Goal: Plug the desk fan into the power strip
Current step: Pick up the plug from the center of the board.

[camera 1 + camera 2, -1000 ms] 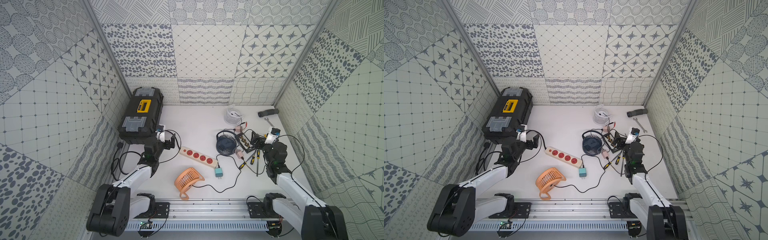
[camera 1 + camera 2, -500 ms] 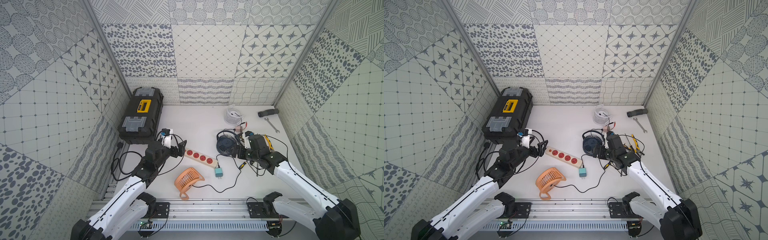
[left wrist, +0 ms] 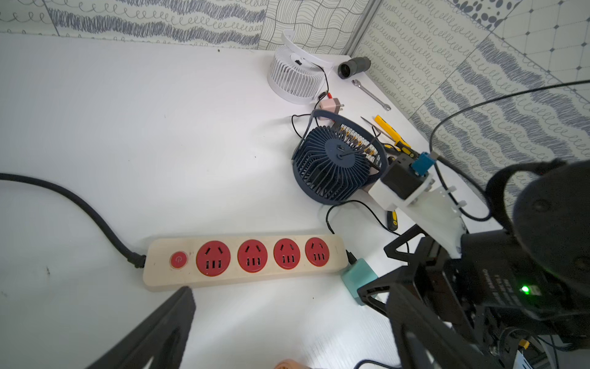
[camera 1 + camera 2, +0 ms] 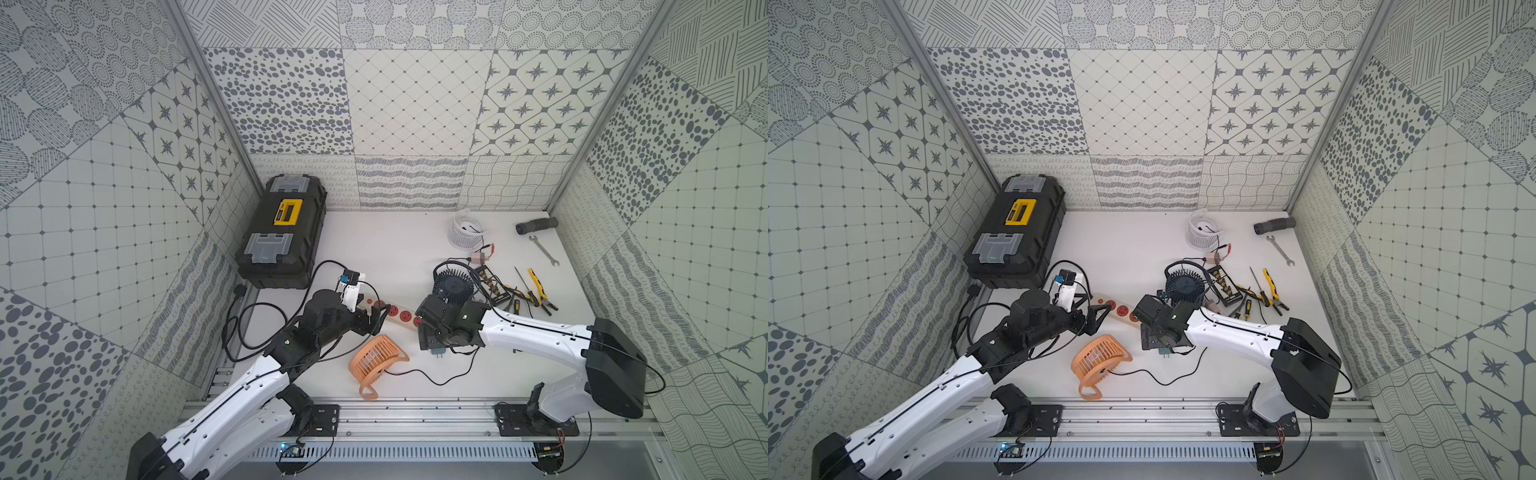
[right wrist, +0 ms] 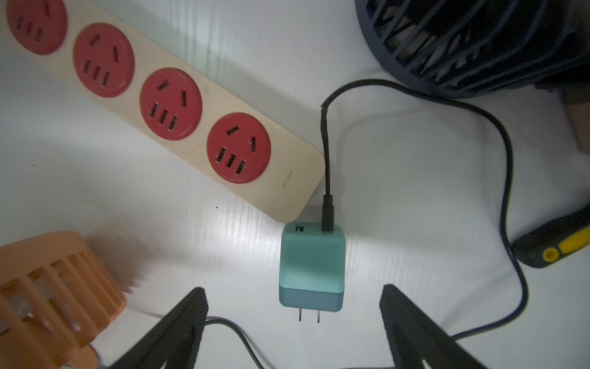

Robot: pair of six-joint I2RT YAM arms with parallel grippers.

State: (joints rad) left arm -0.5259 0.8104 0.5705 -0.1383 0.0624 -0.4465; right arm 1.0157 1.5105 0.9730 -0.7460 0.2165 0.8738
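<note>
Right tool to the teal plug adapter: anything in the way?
Nothing visible. The teal plug adapter lies bare on the table, prongs toward the right tool, whose open fingers stand either side without touching. The power strip lies just beyond it.

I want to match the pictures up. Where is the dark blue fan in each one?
Both top views: the dark blue fan stands mid-table, right of the power strip.
Left wrist: fan beyond the power strip.
Right wrist: only its rim, past the teal plug.
Shared landmark: the power strip's red sockets.
</note>
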